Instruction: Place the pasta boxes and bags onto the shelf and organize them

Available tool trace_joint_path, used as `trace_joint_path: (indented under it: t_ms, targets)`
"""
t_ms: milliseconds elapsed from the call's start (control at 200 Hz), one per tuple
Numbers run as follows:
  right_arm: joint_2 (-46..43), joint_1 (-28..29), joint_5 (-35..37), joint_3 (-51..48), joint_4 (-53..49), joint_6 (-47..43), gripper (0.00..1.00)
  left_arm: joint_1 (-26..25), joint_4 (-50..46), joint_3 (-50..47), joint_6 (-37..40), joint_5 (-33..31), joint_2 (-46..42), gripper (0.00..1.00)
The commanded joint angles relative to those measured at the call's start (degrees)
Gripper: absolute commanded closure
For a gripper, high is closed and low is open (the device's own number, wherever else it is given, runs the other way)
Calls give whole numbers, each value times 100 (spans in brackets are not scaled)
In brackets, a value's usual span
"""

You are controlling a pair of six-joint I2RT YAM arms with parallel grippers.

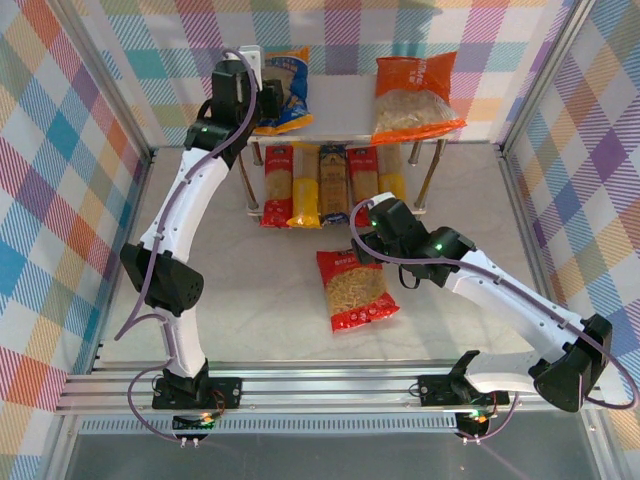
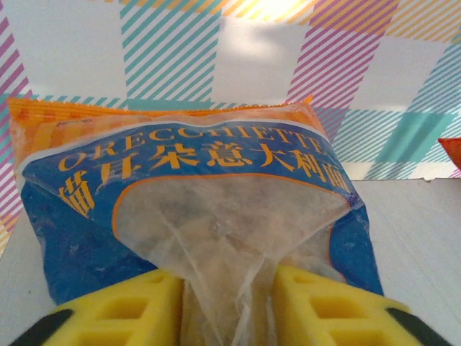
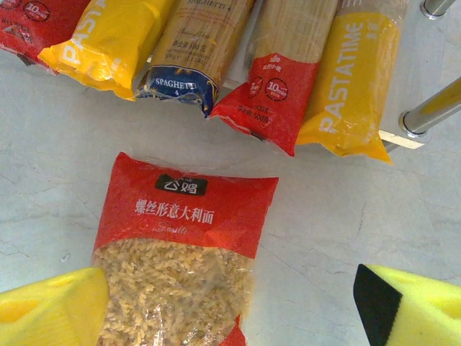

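The blue bag (image 1: 288,90) lies on the left of the shelf's (image 1: 340,122) top board, the orange bag (image 1: 415,95) on its right. My left gripper (image 1: 268,97) is at the blue bag's (image 2: 216,216) near end; its yellow fingers (image 2: 122,310) stand apart, open, with a creased fold of clear film loose between them. Several pasta boxes (image 1: 333,185) lie side by side on the lower tier: red, yellow, dark, red, yellow. The red bag (image 1: 355,290) lies flat on the table in front. My right gripper (image 1: 378,222) hovers open above the red bag's (image 3: 184,245) far end.
The shelf's metal legs (image 3: 431,112) stand right of the yellow pack (image 3: 353,79). Checked walls close in at the back and both sides. Bare tabletop (image 3: 338,231) lies right of the red bag. The orange bag's corner (image 2: 452,153) shows on the top board (image 2: 418,231).
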Motion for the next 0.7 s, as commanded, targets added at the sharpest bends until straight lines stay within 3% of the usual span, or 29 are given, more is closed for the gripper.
trace_joint_path:
  t_ms: [0,60,230,525,695]
  targets:
    - [2,4,-25,163,18,-20,11,35,158,-263,-130,22,-234,45]
    - [-3,4,-16,163,23,-1,11,35,160,-340,-125,8,-274,29]
    - [40,4,-59,172,-2,41,11,35,446,-752,-36,325,-422,0]
    - [51,4,-156,191,-101,147,11,39,1714,-1639,119,654,-1017,0]
    - [-10,5,-189,146,-102,209,10,35,2796,-2226,400,253,-1448,0]
